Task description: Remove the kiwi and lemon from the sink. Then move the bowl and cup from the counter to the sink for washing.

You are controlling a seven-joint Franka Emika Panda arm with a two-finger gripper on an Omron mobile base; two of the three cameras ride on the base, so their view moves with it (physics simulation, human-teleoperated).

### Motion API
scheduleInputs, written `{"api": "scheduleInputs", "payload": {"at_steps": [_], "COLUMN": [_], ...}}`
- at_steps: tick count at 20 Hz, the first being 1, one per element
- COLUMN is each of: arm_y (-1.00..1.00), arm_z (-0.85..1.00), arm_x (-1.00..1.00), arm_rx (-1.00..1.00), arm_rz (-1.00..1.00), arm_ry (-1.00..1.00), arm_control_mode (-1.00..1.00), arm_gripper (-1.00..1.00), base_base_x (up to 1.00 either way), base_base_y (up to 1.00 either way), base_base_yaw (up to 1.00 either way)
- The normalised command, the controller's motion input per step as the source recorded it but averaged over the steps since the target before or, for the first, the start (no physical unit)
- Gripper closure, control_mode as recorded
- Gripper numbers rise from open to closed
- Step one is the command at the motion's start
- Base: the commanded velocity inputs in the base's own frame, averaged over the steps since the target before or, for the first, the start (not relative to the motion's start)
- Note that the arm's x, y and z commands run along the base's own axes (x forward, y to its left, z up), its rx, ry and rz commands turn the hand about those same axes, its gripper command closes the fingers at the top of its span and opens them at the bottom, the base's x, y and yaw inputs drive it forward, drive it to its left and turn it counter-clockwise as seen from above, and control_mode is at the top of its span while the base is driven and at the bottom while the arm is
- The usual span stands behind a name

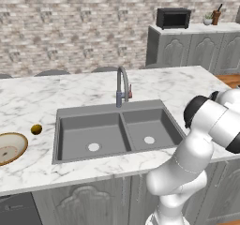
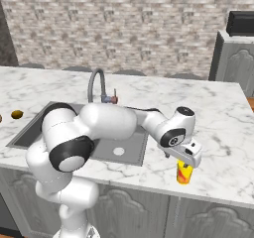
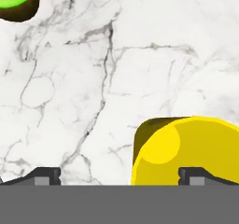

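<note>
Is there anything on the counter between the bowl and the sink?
Yes. In the left base view a small golden-brown fruit lies on the counter between the bowl and the sink.

Table (image 1: 187,86): white marble, grey veining, across mid-frame. Sink (image 1: 75,121): dark grey, pale round drains. Bowl (image 1: 9,147), left edge: tan with darker brown rim, pale centre. Small round fruit (image 1: 36,129) beside it: golden-brown. Cup (image 2: 184,173), lower right: bright yellow, red-orange mark. Kiwi (image 3: 16,1), upper left of hand view: bright green flesh, brown skin.
</note>
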Motion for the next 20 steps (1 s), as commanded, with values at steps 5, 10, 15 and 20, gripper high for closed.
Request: {"api": "scheduleInputs", "payload": {"at_steps": [5, 10, 15, 20], "arm_y": [-0.02, 0.00, 0.00, 0.00], "arm_z": [-0.01, -0.04, -0.07, -0.07], "arm_x": [0.00, 0.00, 0.00, 0.00], "arm_rx": [0.00, 0.00, 0.00, 0.00], "arm_rz": [0.00, 0.00, 0.00, 0.00], "arm_ry": [0.00, 0.00, 0.00, 0.00], "arm_control_mode": [-1.00, -1.00, -1.00, -1.00], "arm_gripper": [-1.00, -1.00, -1.00, -1.00], "base_base_x": [0.00, 0.00, 0.00, 0.00], "base_base_y": [0.00, 0.00, 0.00, 0.00], "base_base_yaw": [0.00, 0.00, 0.00, 0.00]}}
